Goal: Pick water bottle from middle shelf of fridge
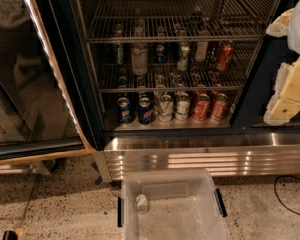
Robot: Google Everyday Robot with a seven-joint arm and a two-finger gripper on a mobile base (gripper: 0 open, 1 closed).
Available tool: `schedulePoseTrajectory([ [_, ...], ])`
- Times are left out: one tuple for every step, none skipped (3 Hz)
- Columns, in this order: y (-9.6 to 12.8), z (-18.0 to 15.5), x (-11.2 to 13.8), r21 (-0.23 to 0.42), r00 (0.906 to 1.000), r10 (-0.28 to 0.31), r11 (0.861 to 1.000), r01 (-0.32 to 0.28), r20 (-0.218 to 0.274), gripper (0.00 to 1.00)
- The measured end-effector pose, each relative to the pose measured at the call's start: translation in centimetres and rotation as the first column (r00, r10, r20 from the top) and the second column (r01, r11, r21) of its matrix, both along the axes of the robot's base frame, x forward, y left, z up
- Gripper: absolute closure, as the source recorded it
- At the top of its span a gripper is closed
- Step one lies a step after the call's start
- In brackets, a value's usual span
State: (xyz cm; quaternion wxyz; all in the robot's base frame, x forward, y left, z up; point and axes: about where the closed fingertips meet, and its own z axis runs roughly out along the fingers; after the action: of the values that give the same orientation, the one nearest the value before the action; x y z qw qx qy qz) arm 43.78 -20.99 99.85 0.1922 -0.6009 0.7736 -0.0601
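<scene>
Bin (165, 174) aside, water bottle (139, 57) sat untouched on middle shelf (110, 83), my gripper (289, 90) far right, open and empty; pick not started.

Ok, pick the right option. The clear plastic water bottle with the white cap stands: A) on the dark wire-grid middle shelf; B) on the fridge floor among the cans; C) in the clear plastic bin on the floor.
A: the water bottle stands on the middle shelf, left of centre, above the row of cans; the gripper is at the right edge, apart from it.
</scene>
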Motion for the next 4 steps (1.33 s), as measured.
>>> schedulePoseTrajectory([
  [0.0,0.0,0.0,0.000,1.0000,0.000,1.000,0.000,0.000,0.00],
  [0.7,-0.9,0.6,0.050,0.9998,0.020,0.999,-0.020,0.002,0.00],
  [2.0,-2.9,1.5,0.157,0.9982,0.049,0.986,-0.054,0.035,0.00],
  [3.4,-4.9,2.4,0.310,0.9944,0.022,0.949,-0.053,0.103,0.00],
])
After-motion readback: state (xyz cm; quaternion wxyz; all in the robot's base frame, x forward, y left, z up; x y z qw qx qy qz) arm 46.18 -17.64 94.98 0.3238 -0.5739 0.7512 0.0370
